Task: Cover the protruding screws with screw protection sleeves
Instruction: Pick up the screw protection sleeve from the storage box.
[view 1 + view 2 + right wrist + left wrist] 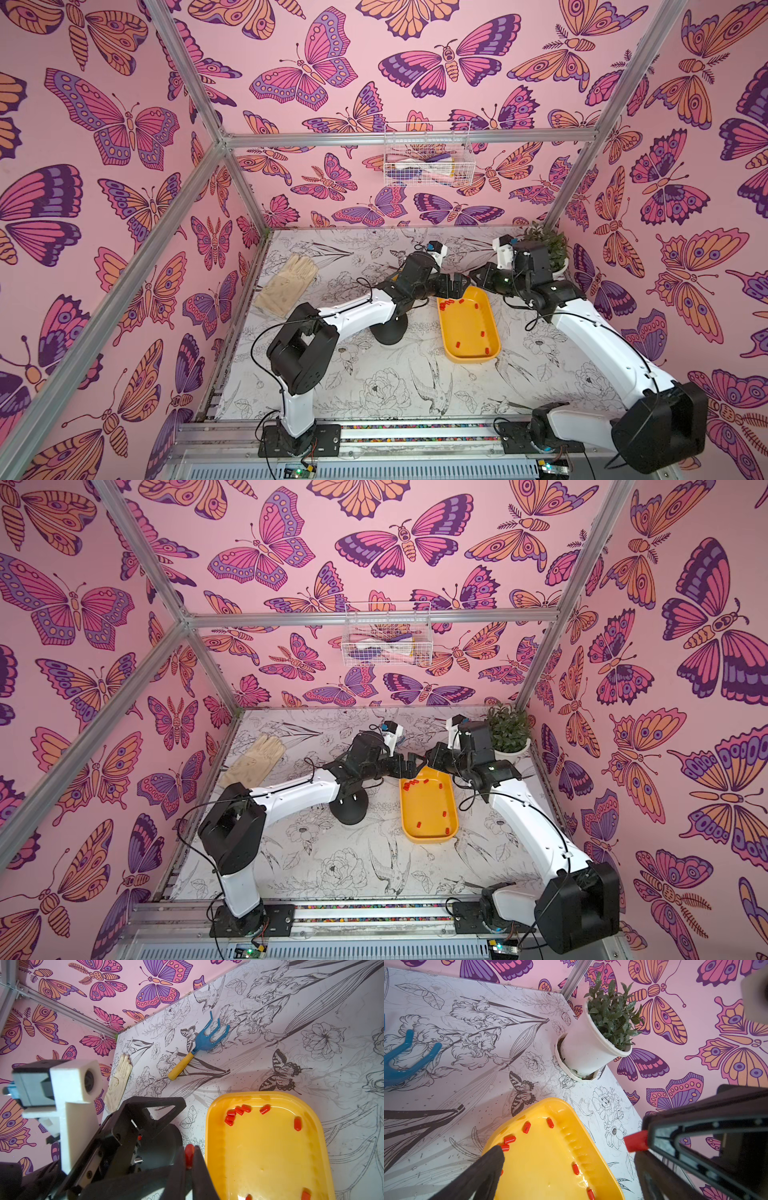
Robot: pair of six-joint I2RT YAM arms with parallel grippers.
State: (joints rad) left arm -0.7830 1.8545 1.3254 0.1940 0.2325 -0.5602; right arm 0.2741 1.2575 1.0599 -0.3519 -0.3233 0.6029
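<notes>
Pinching one screw protection sleeve, the right gripper was clamped on it at lower centre of the right wrist view. Long axis in line with the fingers, free end poking past the tips toward frame top. Left gripper stood wide apart, nothing in it, facing the right one above the upper end of the yellow tray. Roughly ten more sleeves lay loose in the tray, five bunched. Black dome sat left of the tray, partly under the left arm; two protruding screws showed, upright. Around: one glove, one blue hand rake, one potted plant.
</notes>
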